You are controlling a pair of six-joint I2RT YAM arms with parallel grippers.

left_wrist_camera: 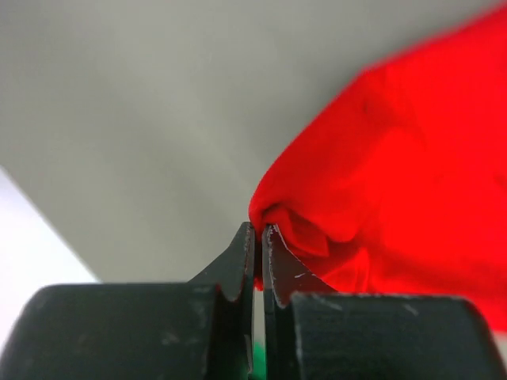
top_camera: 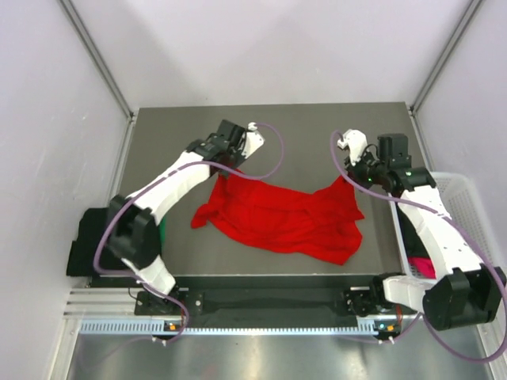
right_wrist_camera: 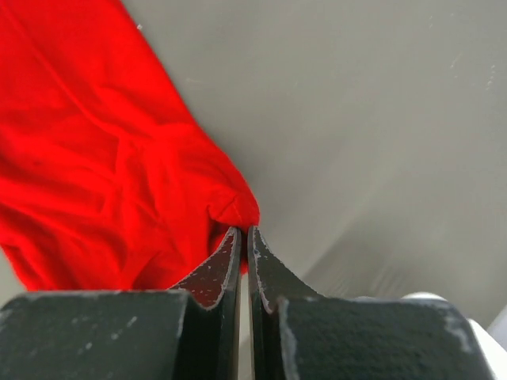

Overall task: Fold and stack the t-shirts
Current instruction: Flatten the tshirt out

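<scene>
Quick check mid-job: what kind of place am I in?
Probably a lab robot test cell: plain white panel walls on metal framing, a grey table with the red t-shirt, a white mesh basket alongside.

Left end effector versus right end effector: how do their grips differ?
The left end effector pinches the red t-shirt at its far left corner; the right end effector pinches the far right corner. Cloth trails rightward from the left, leftward from the right. Both are shut.
</scene>
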